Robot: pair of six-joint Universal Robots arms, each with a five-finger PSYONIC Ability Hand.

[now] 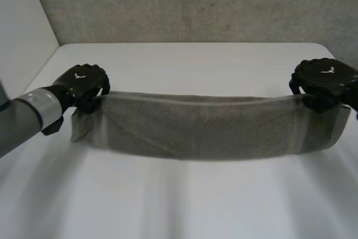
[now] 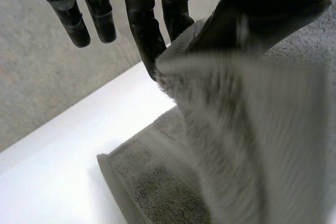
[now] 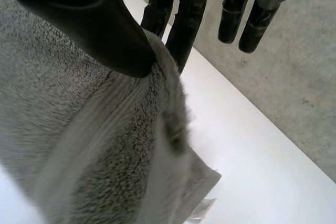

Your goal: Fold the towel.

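Broadly, the white table (image 1: 184,205) takes up most of the head view, with a grey concrete wall (image 1: 196,4) standing behind its far edge. Across the middle of the table stretches the grey terry towel (image 1: 207,127), drawn out as a long band from one side to the other. Its upper edge runs nearly straight between the two hands, and its lower edge sags a little in the middle.

The left arm (image 1: 28,116) reaches in from the near left side. The left hand (image 1: 84,82) is at the towel's left upper corner and the right hand (image 1: 324,79) at its right upper corner, well apart.

Seen from the left wrist, the left hand (image 2: 144,30) pinches the corner of the towel (image 2: 252,129) between its thumb and the nearer fingers. The other fingers hang straight and free of the cloth, and a lower part of the towel lies on the table (image 2: 63,171).

From the right wrist, the right hand (image 3: 100,30) likewise presses its thumb onto the towel (image 3: 79,129) against the nearer fingers, the remaining fingers straight and apart from it, above the table (image 3: 252,156). A small pale tag (image 3: 202,209) shows at the towel's hanging corner.
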